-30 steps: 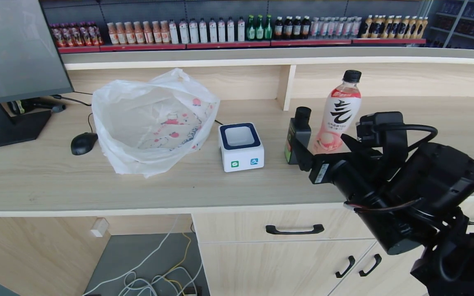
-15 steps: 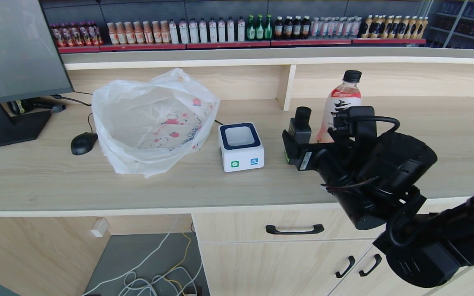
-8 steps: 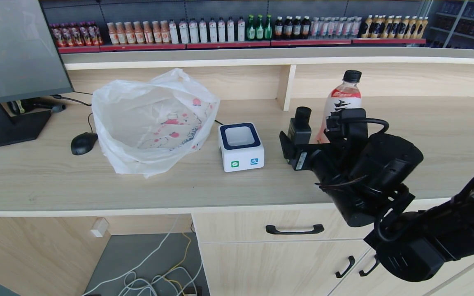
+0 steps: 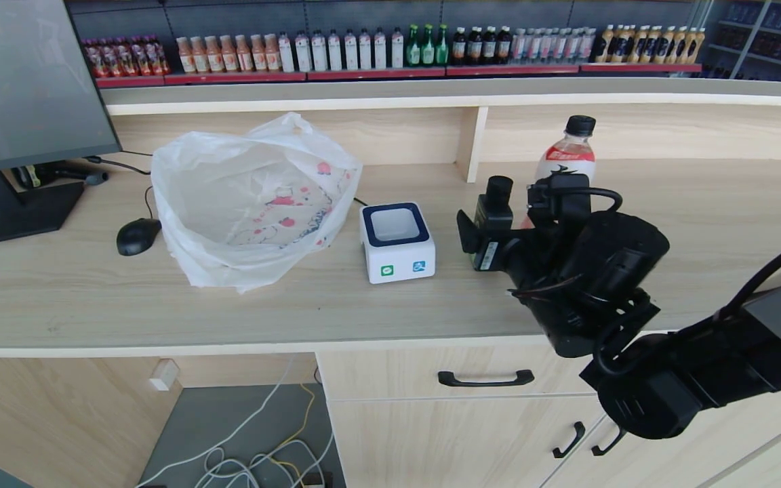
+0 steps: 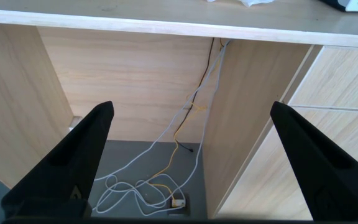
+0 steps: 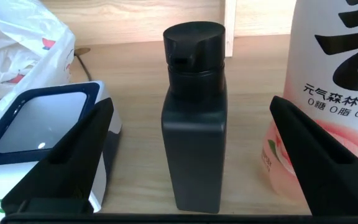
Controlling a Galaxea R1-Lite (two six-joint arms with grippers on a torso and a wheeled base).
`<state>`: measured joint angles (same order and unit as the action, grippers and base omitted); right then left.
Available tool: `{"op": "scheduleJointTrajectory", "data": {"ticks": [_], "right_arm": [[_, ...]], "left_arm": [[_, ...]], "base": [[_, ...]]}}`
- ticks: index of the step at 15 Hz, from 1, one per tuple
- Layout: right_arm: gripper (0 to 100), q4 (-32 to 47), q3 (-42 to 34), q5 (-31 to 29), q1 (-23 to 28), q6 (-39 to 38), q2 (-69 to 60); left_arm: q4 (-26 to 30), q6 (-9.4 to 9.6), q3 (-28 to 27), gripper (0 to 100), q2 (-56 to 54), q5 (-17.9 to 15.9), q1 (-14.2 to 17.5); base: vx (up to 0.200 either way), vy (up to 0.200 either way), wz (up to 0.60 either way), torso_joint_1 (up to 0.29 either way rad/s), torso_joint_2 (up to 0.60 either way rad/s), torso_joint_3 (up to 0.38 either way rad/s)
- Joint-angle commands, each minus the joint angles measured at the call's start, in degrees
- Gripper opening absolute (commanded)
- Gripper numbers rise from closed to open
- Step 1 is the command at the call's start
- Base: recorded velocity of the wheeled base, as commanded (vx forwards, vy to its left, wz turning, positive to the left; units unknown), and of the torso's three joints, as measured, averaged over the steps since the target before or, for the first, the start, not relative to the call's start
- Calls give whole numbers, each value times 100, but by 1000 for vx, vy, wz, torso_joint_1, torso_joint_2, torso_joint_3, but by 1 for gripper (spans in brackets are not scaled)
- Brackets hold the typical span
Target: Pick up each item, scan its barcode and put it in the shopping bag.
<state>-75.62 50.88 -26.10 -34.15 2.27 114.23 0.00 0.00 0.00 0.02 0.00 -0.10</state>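
A black flip-cap bottle (image 4: 493, 203) stands on the wooden counter (image 4: 295, 305), right of the white scanner cube (image 4: 397, 242). A pink drink bottle (image 4: 569, 150) stands just behind and to its right. My right gripper (image 4: 492, 247) is open, level with the black bottle's lower body. In the right wrist view the black bottle (image 6: 193, 124) is centred just ahead of the right gripper (image 6: 191, 186), with the scanner (image 6: 42, 137) and the pink bottle (image 6: 328, 93) to either side. The white shopping bag (image 4: 251, 196) stands open left of the scanner. My left gripper (image 5: 188, 180) is open in front of the counter edge.
A monitor (image 4: 24, 81) and a mouse (image 4: 137, 236) are at the counter's left. An upright divider (image 4: 475, 142) stands behind the bottles. Drawers with black handles (image 4: 485, 377) are below, and cables (image 5: 166, 180) lie on the floor under the counter.
My right arm has moved forward and to the left, bringing its open gripper up to the black bottle. The bottles, scanner and bag have stayed put.
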Motion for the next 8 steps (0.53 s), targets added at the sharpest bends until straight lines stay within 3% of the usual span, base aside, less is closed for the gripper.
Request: {"op": "scheduleJointTrajectory", "data": {"ticks": [1, 6, 8], "right_arm": [[100, 65, 150, 17, 4, -69, 109], [100, 214, 466, 79, 171, -183, 355], [100, 214, 484, 360, 215, -183, 399]], "left_arm": [[0, 0, 0, 100, -2, 0, 1], [0, 0, 0, 100, -2, 0, 1], [0, 0, 0, 100, -2, 0, 1]], "base": [[0, 0, 0, 0, 0, 0], [0, 0, 0, 0, 0, 0], [0, 0, 0, 0, 0, 0]]}}
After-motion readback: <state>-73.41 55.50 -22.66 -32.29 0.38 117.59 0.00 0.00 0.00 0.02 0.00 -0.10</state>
